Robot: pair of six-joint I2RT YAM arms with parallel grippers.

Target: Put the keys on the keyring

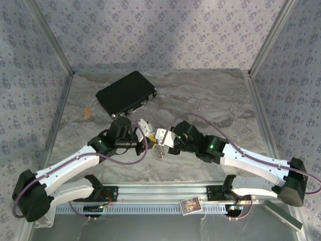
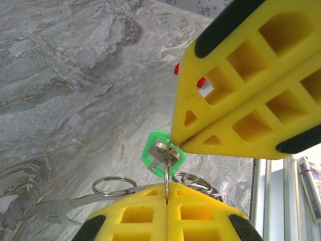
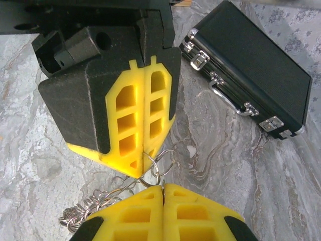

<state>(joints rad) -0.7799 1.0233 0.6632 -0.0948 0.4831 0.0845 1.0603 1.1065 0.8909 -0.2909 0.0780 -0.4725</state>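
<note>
- Currently we list the left gripper: fingers pressed tight on a loop of the keyring, just off the near side of the black case.
- Right gripper: likewise clamped on the keyring, tip to tip with the left.
- Green key: we find it hanging between both tips, near the case.
- Beaded chain: droops beneath them.
</note>
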